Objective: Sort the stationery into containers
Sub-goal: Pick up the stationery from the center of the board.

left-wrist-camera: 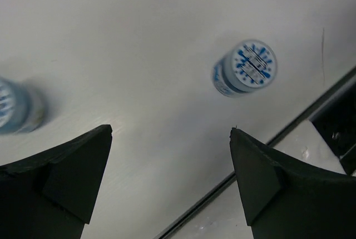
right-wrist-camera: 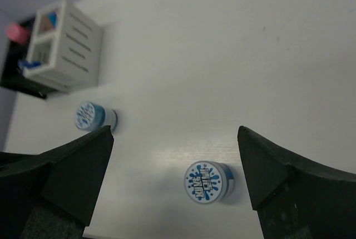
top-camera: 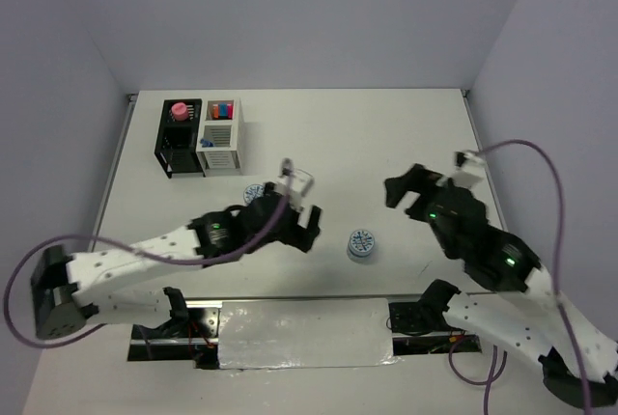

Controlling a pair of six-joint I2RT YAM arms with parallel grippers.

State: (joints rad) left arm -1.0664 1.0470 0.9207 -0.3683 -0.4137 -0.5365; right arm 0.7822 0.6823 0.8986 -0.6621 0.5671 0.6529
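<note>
Nearest to me, both pairs of jaws stand wide with nothing between them. The left jaws hang well above the tabletop (top-camera: 406, 135) toward its near edge, and the right jaws face in from the right side.

Between them, near that near edge, stands one round tin (top-camera: 361, 242). It is a short cylinder with a smooth light-blue wall and a flat lid printed with a blue splash. A second tin (top-camera: 255, 193) sits just behind the left arm (top-camera: 145, 251).

My worries:
- Both arms could meet over the nearer tin.
- Its slick, curved wall could squirt out of an off-centre pinch.
- The left arm could knock the second tin.

Toward the far-left corner stand the containers, a black box (top-camera: 179, 145) and a white box (top-camera: 220, 145), joined side to side. Both are slatted and look like rigid plastic. A pink-capped bottle (top-camera: 179, 109) stands in the black one and highlighter caps (top-camera: 223, 108) show in the white. A tin may catch on those narrow, part-filled openings.
</note>
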